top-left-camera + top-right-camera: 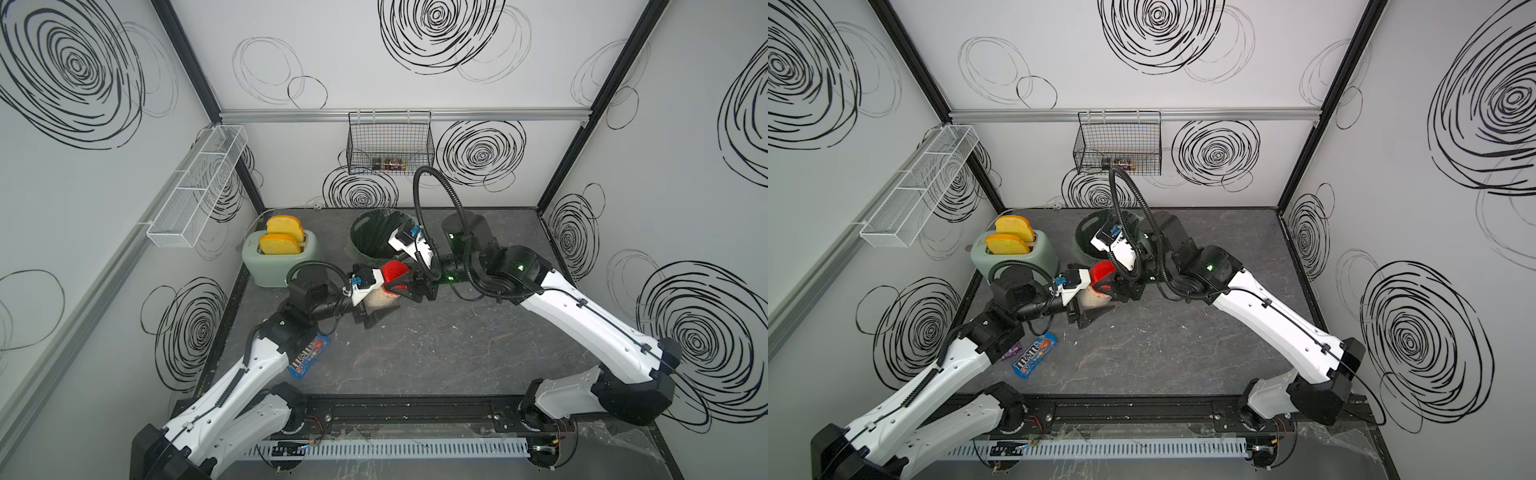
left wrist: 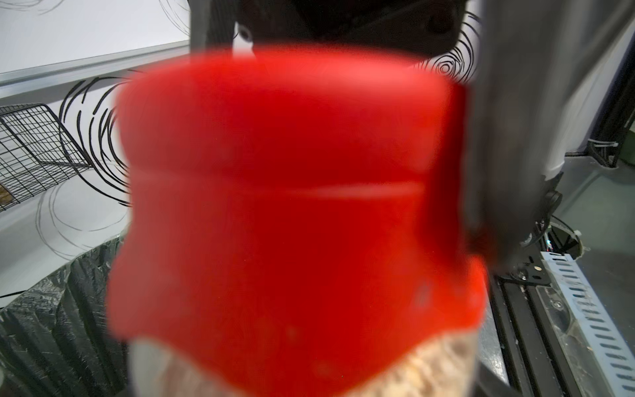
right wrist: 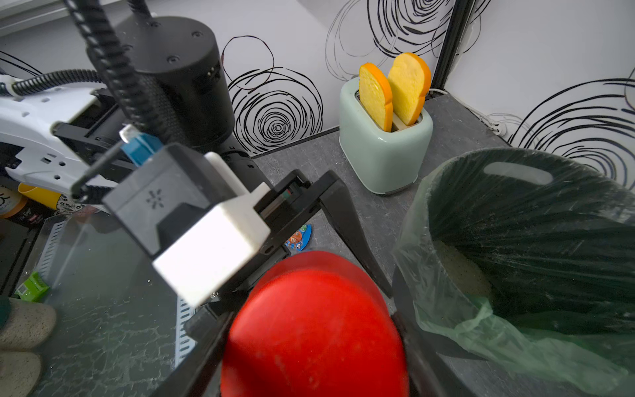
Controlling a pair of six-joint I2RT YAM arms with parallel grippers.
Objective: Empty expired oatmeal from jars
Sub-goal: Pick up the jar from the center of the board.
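The jar (image 1: 380,302) is small and clear, full of pale oatmeal (image 2: 429,371), and is held tilted in the air just in front of the bin (image 1: 365,232) in both top views. Its red lid (image 1: 395,271) is on. My left gripper (image 1: 380,313) reaches in from the left, and its fingers (image 3: 347,220) are open around the jar's body, just closing on it. My right gripper (image 1: 399,284) comes from the right and is shut on the red lid (image 3: 316,326). In the left wrist view the lid (image 2: 292,189) fills the picture and hides my own jaws. A pale heap of oatmeal (image 3: 460,271) lies inside the bin.
The bin (image 3: 515,154) has a green plastic liner. A mint toaster (image 1: 280,257) holding two yellow toast slices stands at the back left. A blue candy pack (image 1: 309,357) lies under my left arm. A black wire basket (image 1: 390,141) and a white mesh shelf (image 1: 197,187) hang on the walls.
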